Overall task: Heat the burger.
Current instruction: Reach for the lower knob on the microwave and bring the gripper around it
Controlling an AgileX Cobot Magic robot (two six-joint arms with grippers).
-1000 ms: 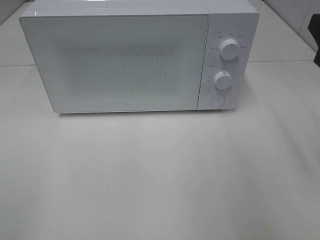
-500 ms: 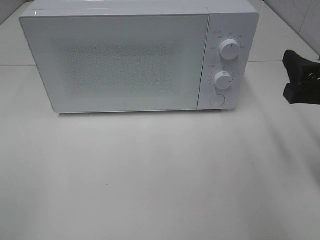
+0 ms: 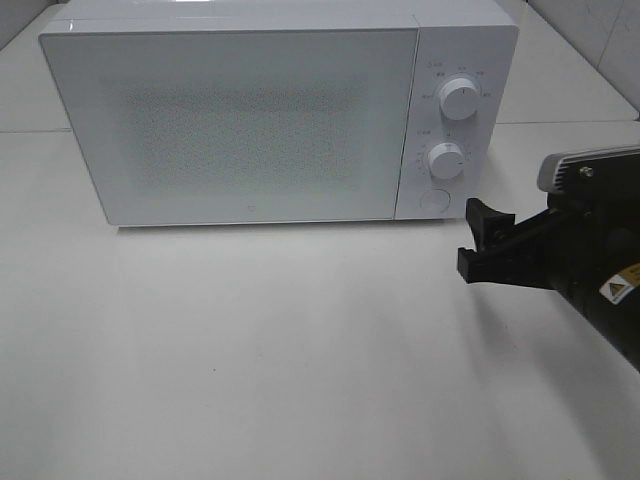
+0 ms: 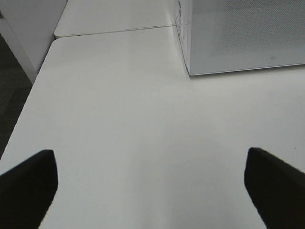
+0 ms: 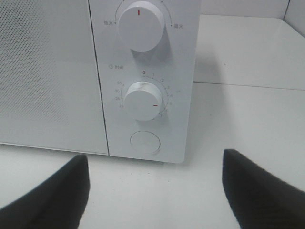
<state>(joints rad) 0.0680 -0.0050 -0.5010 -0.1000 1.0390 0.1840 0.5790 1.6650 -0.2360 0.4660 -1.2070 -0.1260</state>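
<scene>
The burger is out of view in every frame. A white microwave (image 3: 240, 120) stands at the back of the table with its door shut. My right gripper (image 3: 475, 240) is open and empty, hovering just right of and in front of the control panel. In the right wrist view the same gripper (image 5: 155, 191) faces the timer knob (image 5: 141, 100) and the round button (image 5: 145, 141). My left gripper (image 4: 150, 191) is open over bare table, well short of the microwave's left front corner (image 4: 190, 71), and holds nothing.
The control panel carries an upper knob (image 3: 458, 99), a lower knob (image 3: 445, 160) and a round button (image 3: 434, 200). White table (image 3: 300, 350) spreads in front of the microwave. The table's left edge (image 4: 28, 95) drops to a dark floor.
My right arm has come in from the right edge and moved left toward the microwave's control panel. The microwave and left gripper are unchanged.
</scene>
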